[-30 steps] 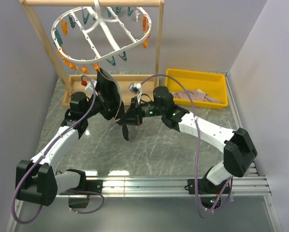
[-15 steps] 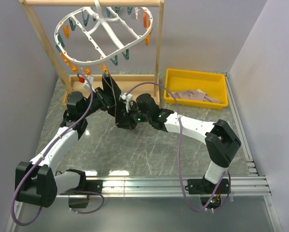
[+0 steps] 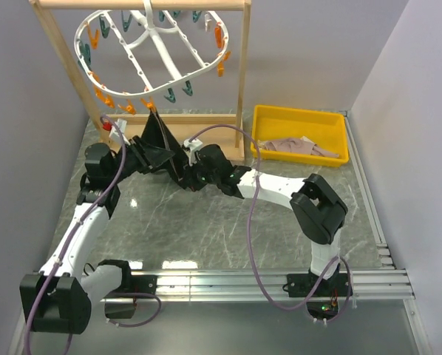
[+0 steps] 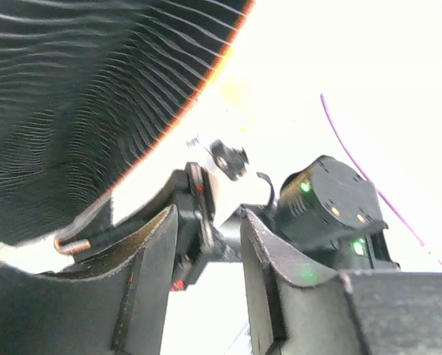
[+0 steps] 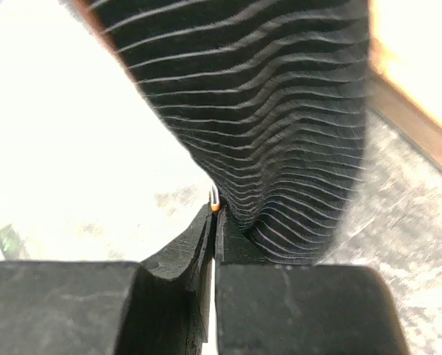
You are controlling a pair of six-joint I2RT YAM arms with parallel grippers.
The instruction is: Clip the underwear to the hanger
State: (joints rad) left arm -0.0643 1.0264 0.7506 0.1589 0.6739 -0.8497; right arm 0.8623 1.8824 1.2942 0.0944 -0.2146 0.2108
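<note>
Vs half a second ago: left claw [image 3: 140, 154] sits further left, and the right arm reaches further left too, its elbow nearer the middle of the worktop [image 3: 206, 229]. The underwear [image 3: 158, 144] is pulled wider, now a broad triangle instead of a narrow strip. The hanger [image 3: 164, 50] has swung a little left (rim tilt differs).

Underwear: black ribbed knit, held off the worktop between the two claws in front of the wooden frame [image 3: 242, 81]. Its peak points up just under the hanger's lower orange pegs [image 3: 103, 96]; touching or not, cannot tell. Thin orange line along one edge in the left wrist view.

Right claw [image 3: 185, 174]: fingers pressed together, pinching the lower fold of the underwear, with a small orange-and-white bit showing right at the pinch in the right wrist view.

Left claw: fingers spread with a clear gap, the right claw visible through it. The cloth hangs beyond the fingers, off to one side, so whether it is really gripped, cannot tell.

Hanger hangs tilted from the frame's top bar. A yellow bin [image 3: 302, 112] with pinkish cloth [image 3: 295, 146] sits well to the right.
</note>
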